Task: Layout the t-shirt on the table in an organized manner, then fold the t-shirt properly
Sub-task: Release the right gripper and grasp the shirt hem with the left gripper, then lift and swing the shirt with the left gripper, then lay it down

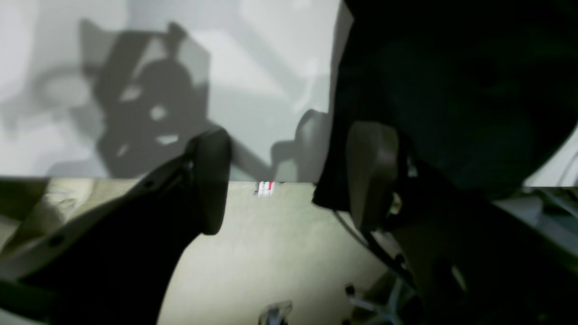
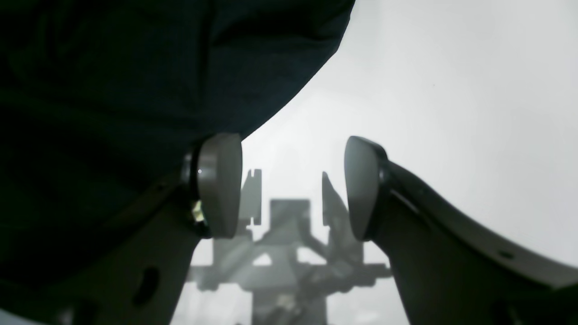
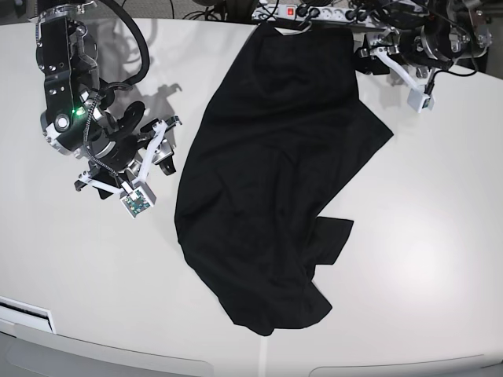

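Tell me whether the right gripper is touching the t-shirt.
Apart. The base view shows white table between the right gripper and the t-shirt edge; the right wrist view shows its open jaws empty, though cloth hangs near one finger.

T-shirt (image 3: 271, 173) lies spread on the table (image 3: 440, 267), long axis running diagonally from the far edge toward the near edge. Fabric mostly flat; one flap folded over near the lower right side, hem bunched at the near end. Right gripper (image 3: 167, 135) sits just beside the shirt's left edge, jaws apart, nothing between them. Left gripper (image 3: 368, 56) is at the shirt's far right corner; whether it touches the cloth is unclear. Power strip (image 3: 302, 12) at the far edge.
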Robot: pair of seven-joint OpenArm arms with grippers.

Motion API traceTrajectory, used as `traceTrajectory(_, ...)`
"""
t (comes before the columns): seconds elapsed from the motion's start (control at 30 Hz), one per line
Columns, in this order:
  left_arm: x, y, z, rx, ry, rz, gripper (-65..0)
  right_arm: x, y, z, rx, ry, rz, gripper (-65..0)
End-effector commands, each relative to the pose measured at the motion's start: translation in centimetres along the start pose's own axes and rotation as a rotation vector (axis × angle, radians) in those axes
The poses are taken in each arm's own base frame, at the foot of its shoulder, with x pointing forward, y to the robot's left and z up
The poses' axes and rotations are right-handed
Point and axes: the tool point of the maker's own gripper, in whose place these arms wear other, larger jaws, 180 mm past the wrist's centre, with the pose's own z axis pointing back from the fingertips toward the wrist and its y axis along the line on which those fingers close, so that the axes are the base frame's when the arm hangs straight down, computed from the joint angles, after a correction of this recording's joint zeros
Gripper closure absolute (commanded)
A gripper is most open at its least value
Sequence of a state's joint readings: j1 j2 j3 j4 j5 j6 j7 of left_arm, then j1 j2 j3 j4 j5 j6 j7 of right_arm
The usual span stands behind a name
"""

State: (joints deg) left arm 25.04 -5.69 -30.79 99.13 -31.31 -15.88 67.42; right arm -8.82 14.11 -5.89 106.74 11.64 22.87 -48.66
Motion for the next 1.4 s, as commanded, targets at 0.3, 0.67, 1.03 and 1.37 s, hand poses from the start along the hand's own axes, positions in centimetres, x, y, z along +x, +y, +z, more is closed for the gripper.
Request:
traceTrajectory(0.3,-3.5,-3.8,-3.7,-0.156,0.151,-0.064,-41.1,1.3,-0.6,0.3,-0.013,-0.045,0.000,-37.3)
traceTrajectory(0.67,-7.3,-8.2,-4.0,-0.251,0.344,-0.219,0.0,1.3,-0.6,0.3,-0.013,-0.045,0.000,-37.3)
traceTrajectory(1.03,2.6,-18.4,6.4,-0.520,-0.124,-0.596,0.0,1.4,-0.6,0.3,-0.012,-0.049,0.000,-37.3)
traceTrajectory(1.37,6.0,-19.5,10.5,-0.382,-0.337,-0.809,0.0,1.2,-0.5,0.3,-0.006,-0.042,0.015,-37.3)
